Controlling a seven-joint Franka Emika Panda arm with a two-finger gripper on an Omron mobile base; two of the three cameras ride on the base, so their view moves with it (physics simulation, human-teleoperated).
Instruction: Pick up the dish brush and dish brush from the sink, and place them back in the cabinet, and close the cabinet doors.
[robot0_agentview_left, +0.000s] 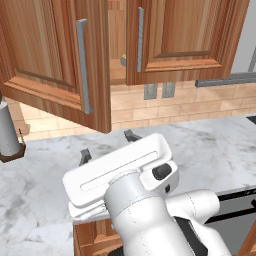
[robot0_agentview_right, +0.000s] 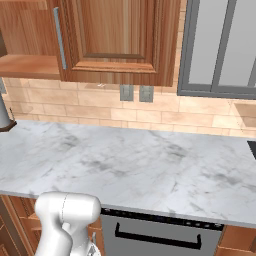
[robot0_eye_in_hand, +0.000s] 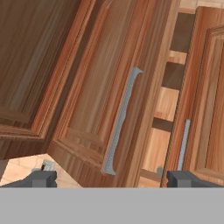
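The reddish-brown cabinet (robot0_agentview_left: 117, 45) hangs over the marble counter with both cabinet doors ajar. The left door (robot0_agentview_left: 45, 55) swings far out toward me; the right door (robot0_agentview_left: 185, 35) stands nearly closed. Through the gap between them a small grey thing (robot0_agentview_left: 123, 59) rests on the shelf, too small to identify. My gripper (robot0_agentview_left: 107, 146) hovers open over the counter below the left door, nothing between its fingers. In the hand view my gripper (robot0_eye_in_hand: 113, 179) points up at the left door's silver handle (robot0_eye_in_hand: 120, 122), with the right door's handle (robot0_eye_in_hand: 183, 144) beside it. The sink is out of view.
A paper towel roll on a wooden holder (robot0_agentview_left: 9, 132) stands at the counter's left. Two wall outlets (robot0_agentview_right: 135, 92) sit on the tan tile backsplash. A grey-framed glass cabinet (robot0_agentview_right: 220, 45) hangs to the right. A dark appliance front (robot0_agentview_right: 155, 235) lies under the counter edge.
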